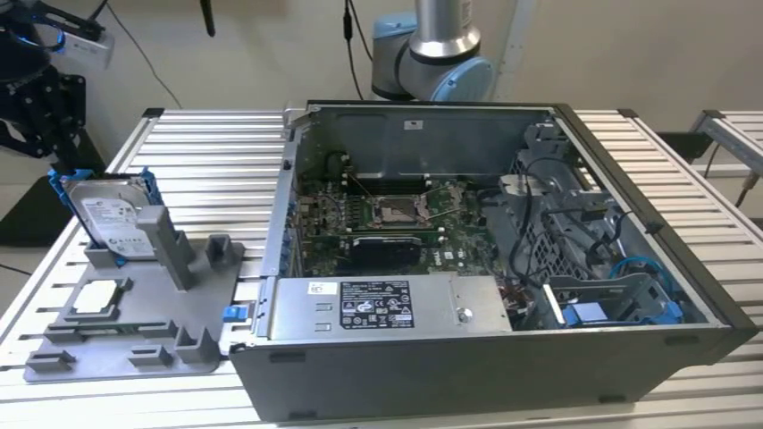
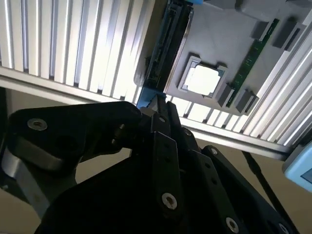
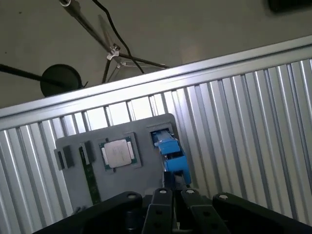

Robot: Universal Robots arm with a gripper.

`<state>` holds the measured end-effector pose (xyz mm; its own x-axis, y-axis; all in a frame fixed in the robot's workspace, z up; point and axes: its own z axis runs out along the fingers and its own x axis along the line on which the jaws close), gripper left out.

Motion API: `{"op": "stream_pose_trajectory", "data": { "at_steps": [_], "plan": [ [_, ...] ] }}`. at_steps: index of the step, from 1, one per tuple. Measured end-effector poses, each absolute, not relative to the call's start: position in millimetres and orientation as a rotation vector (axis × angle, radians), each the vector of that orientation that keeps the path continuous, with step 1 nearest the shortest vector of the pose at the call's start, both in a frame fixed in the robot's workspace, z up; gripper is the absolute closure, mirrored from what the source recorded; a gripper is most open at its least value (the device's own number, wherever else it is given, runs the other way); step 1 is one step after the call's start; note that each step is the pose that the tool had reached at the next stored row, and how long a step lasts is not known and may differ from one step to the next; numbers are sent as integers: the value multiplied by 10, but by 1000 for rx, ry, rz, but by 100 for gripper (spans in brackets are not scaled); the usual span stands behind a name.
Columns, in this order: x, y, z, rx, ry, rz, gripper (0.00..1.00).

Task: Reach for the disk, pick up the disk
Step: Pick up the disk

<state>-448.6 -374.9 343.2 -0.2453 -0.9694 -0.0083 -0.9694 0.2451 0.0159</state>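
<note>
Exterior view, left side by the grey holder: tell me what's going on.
The arm's gripper is down at the disk's blue bracket, its fingers open; the disk is not yet picked up. The disk stands upright in a slot of the grey holder on the slatted table, beside the open computer case. A small square chip lies flat on the same holder.

In the exterior view the arm (image 1: 439, 27) is a smooth silver-grey tube rising from a rounded grey joint housing (image 1: 435, 71) with pale blue caps on its sides. In the second wrist view the end effector (image 2: 161, 109) is matt black throughout, built of flat, angular linkage bars stacked side by side beside a broad rounded block, with small round silver screw heads (image 2: 168, 199) set at the pivots.
</note>
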Motion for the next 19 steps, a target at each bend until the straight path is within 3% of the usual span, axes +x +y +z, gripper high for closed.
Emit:
{"op": "stream_pose_trajectory", "data": {
  "at_steps": [19],
  "plan": [
    [-4487, -3723, 3229, 2094, -2337, -27, 0]
  ]
}}
